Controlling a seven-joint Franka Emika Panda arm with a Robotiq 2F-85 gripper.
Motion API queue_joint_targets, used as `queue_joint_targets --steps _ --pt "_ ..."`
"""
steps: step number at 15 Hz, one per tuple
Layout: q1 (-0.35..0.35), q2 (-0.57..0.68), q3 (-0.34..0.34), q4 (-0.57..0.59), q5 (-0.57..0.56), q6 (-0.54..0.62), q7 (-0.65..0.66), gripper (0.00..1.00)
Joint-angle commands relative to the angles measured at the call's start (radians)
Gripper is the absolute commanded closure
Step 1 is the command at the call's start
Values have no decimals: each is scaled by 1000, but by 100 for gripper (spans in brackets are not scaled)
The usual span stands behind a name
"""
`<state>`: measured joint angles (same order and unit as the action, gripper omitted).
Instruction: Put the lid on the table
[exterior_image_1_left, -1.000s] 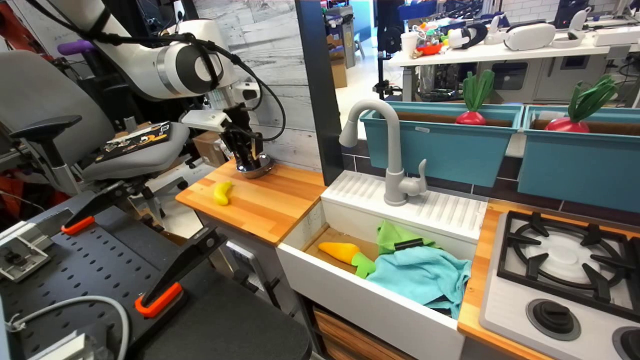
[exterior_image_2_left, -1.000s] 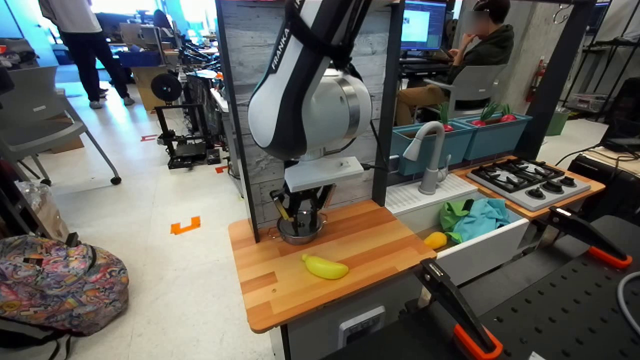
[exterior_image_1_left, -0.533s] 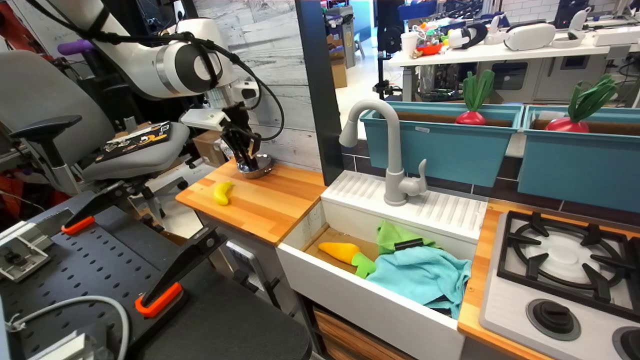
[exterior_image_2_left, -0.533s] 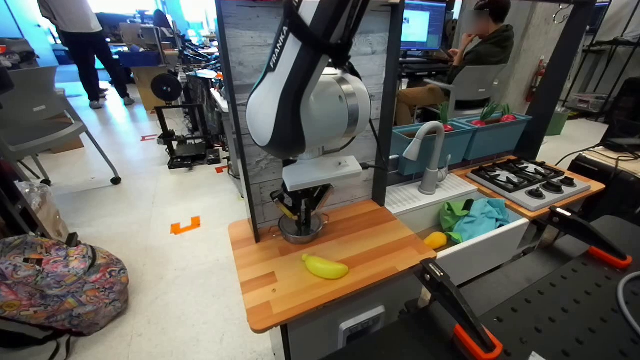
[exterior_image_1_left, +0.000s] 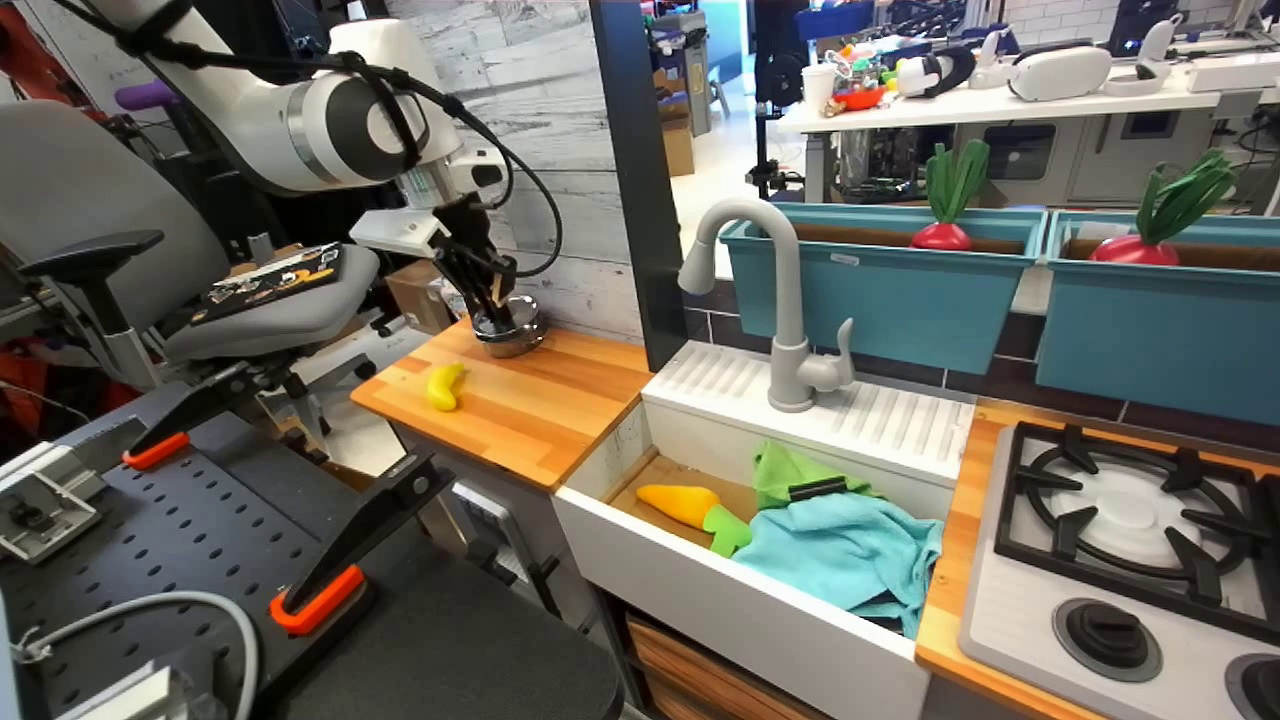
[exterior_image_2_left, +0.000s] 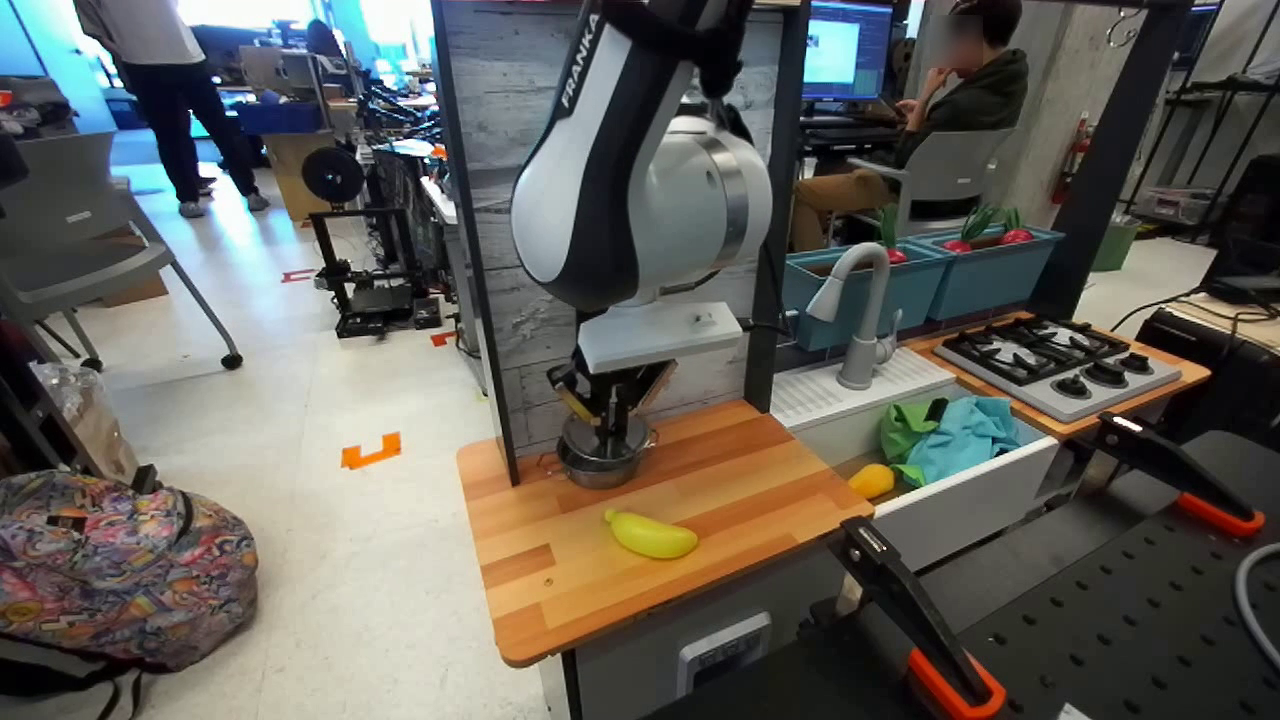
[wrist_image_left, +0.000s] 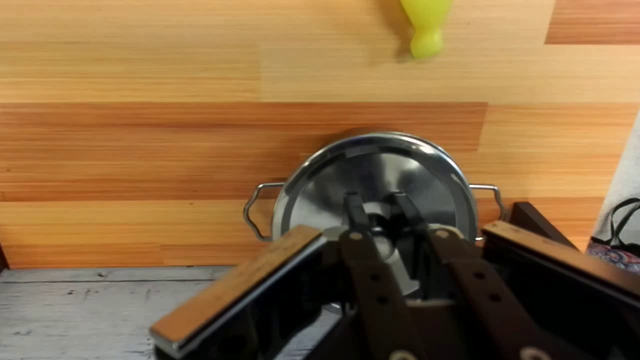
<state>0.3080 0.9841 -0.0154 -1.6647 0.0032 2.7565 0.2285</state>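
The round silvery lid (exterior_image_1_left: 528, 314) is a little above a small metal pot (exterior_image_1_left: 512, 347), and its lifted rim also shows in an exterior view (exterior_image_2_left: 632, 437). My gripper (exterior_image_2_left: 607, 438) points down, shut on the lid's central knob. In the wrist view the fingertips (wrist_image_left: 376, 206) flank the knob, and the lid (wrist_image_left: 325, 192) covers the pot, leaving its two wire handles visible. The knob is mostly hidden by the fingers. The wooden table (exterior_image_2_left: 730, 455) carries the pot near the back wall; it fills much of the wrist view (wrist_image_left: 150, 65).
A yellow banana (exterior_image_2_left: 650, 535) lies on the table in front of the pot. The pot (exterior_image_2_left: 600, 475) stands close to the wood-look wall (exterior_image_1_left: 540, 160). The white sink (exterior_image_1_left: 740, 620) beside the table holds cloths and a carrot (exterior_image_1_left: 680, 503). A grey faucet (exterior_image_1_left: 790, 310) stands behind it.
My gripper has closed from a wider opening onto the lid's knob. It has then risen slightly, and the lid has come up with it from the pot.
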Motion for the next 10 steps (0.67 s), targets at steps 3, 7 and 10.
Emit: queue_joint_targets --steps 3,7,10 --pt "-59 -164 3 -241 2 115 -30 95" --pt "-180 -136 43 -257 12 130 -124 95" --pt "-259 -71 62 -221 13 130 -189 95"
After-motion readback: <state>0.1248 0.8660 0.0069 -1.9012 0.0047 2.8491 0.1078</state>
